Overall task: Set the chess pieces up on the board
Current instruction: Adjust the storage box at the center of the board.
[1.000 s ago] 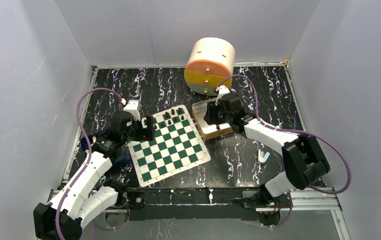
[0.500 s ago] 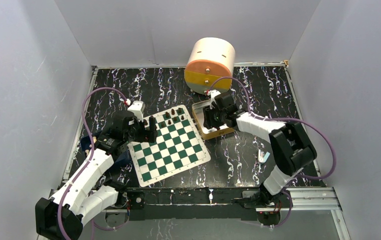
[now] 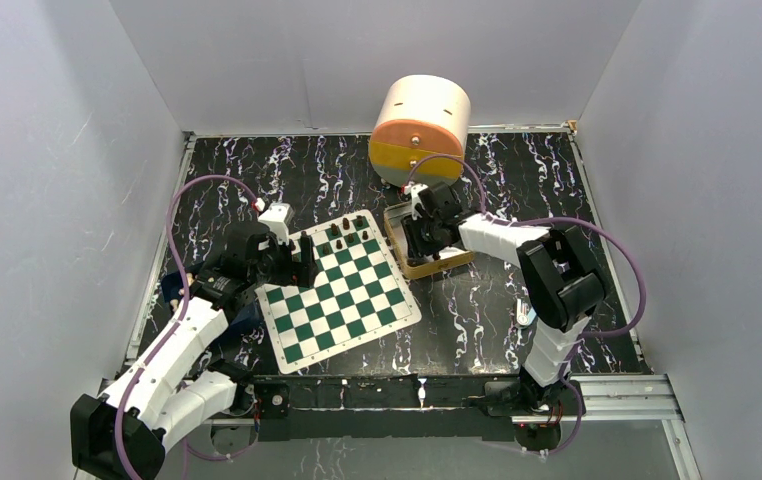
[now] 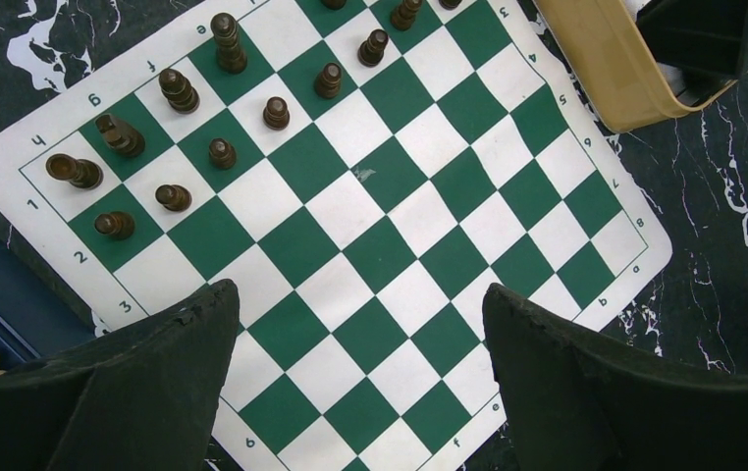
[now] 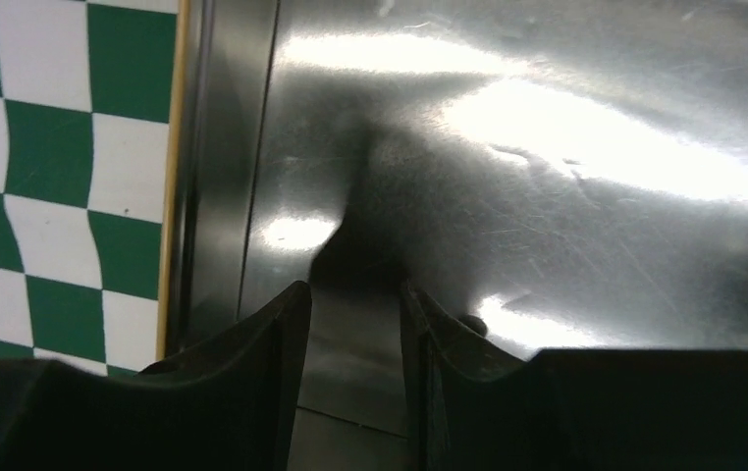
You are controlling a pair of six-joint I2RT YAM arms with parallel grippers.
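Two rows of chess pieces stand upright along one edge of the board, one per square; the other squares are bare. The left gripper hovers over that bare area with its jaws spread wide and holding nothing, probably to stay clear of the set pieces. The right gripper sits low inside the tan tray, just beside the board's right edge, jaws narrowly apart. Whether a piece lies between them cannot be told. The tray walls limit its sideways travel.
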